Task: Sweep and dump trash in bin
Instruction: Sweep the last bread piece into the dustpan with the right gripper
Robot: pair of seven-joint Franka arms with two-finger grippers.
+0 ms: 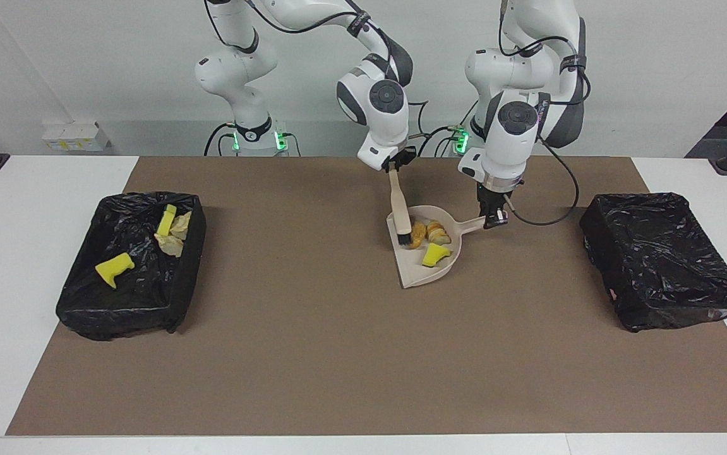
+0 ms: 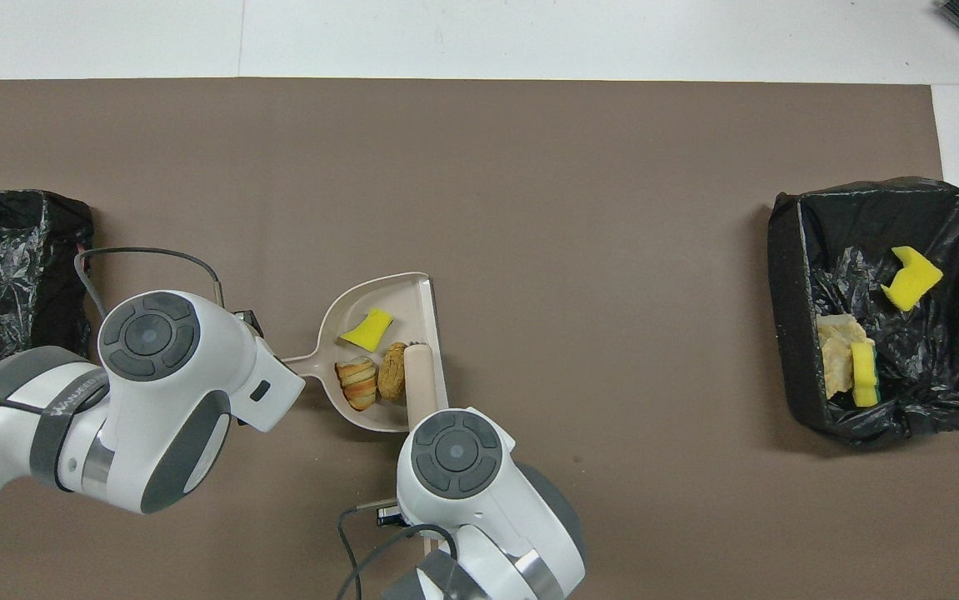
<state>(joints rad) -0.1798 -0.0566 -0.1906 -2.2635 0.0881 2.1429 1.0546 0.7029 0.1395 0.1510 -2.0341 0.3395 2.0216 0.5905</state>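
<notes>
Brown mat's swept: right gripper (image 1: 396, 169) clamps the brush (image 1: 400, 212), left gripper (image 1: 494, 218) pinches the dustpan (image 1: 429, 275) handle. Next, tip trash (image 1: 427, 232) into a bin (image 1: 666, 259).

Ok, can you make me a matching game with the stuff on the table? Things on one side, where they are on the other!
Things:
1. brush
2. dustpan
3. croissant
4. green and yellow sponge

Places:
A. in the bin at the right arm's end
B. held by the left end effector
C. in the dustpan
D. held by the right end effector

Pairs: 1-D, 2-B, 3-C, 4-A
</notes>
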